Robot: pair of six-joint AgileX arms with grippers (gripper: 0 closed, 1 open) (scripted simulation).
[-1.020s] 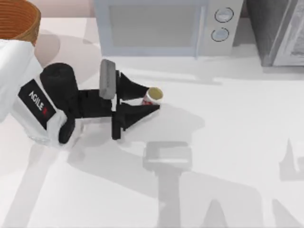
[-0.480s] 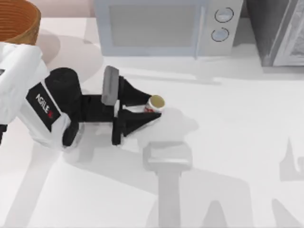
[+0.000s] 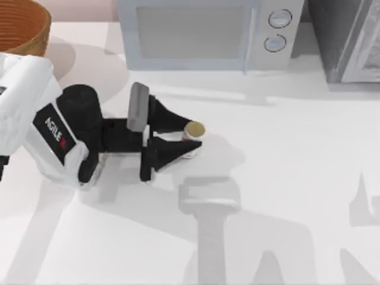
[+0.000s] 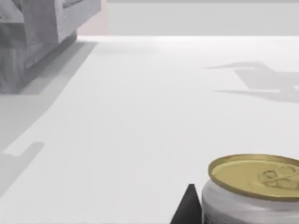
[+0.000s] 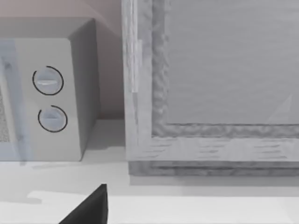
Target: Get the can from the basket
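The can, silver-white with a dull gold top, stands upright between the black fingers of my left gripper, well right of the basket and outside it. The left gripper is shut on the can, low over the white table; I cannot tell whether the can touches the surface. The woven orange-brown basket sits at the table's far left corner. In the left wrist view the can is close up beside one dark fingertip. One dark fingertip of my right gripper shows in the right wrist view.
A pale grey microwave stands at the back, its dials facing the right wrist camera. A grey cabinet fills the back right corner. Open white table lies in front of and to the right of the can.
My left gripper carried the can a little to the right and lower toward the table; its shadow has drawn in close under it. Over the last half second it barely moved.
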